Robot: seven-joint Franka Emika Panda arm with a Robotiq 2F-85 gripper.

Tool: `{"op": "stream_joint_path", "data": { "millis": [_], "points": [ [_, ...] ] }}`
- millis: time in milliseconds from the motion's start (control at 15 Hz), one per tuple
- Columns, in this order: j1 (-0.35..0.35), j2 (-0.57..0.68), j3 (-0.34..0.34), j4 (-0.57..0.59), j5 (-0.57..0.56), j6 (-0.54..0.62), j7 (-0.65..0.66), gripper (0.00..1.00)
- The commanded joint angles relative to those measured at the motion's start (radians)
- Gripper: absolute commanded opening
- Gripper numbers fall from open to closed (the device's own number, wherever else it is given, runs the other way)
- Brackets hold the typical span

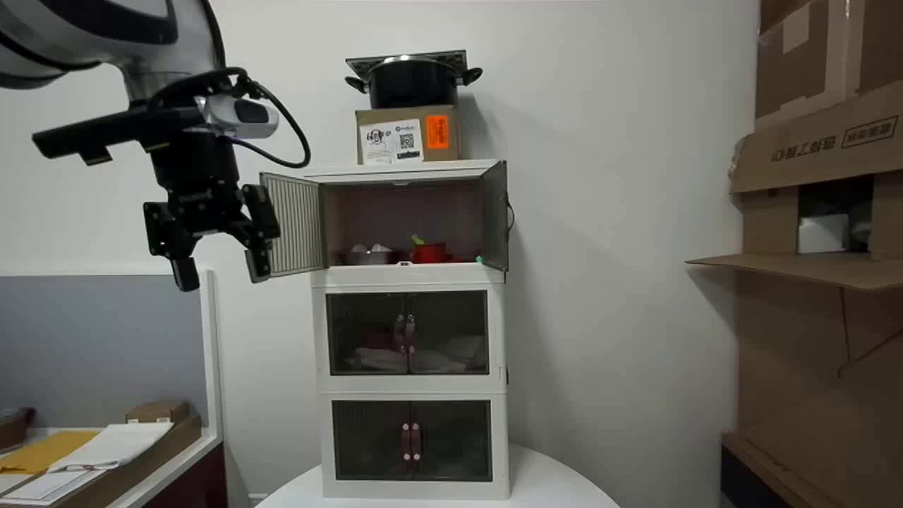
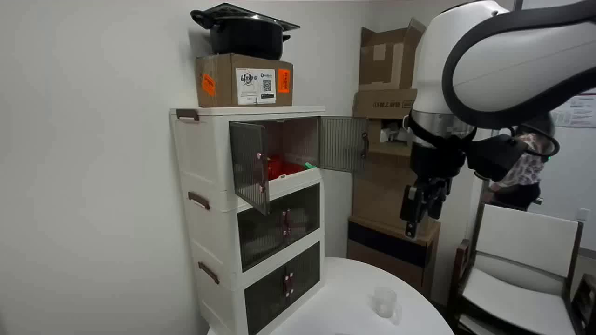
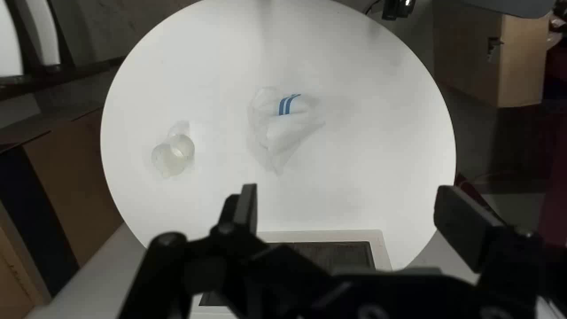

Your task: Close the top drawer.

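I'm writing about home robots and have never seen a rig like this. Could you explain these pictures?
The machine is one robot arm ending in a two-fingered gripper, which is open and holds nothing. Both exterior views are taken from spots away from the arm; the wrist view is taken from the arm's own end, looking down past the gripper. A white cabinet of three stacked compartments stands on a round white table. Also on the table are a clear cup and a crumpled white item with blue stripes, perhaps a cloth. The job is to close the top compartment, which the task calls a drawer: its two doors stand open, showing red items inside.
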Motion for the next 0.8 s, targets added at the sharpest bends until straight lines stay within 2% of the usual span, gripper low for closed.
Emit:
{"op": "stream_joint_path", "data": {
  "millis": [0, 400, 733],
  "points": [
    [0.008, 0.001, -0.006, 0.002, -0.006, -0.003, 0.005, 1.0],
    [0.009, 0.006, -0.011, 0.007, 0.005, -0.003, 0.011, 1.0],
    [0.002, 0.019, -0.034, 0.049, 0.017, 0.045, -0.003, 1.0]
  ]
}}
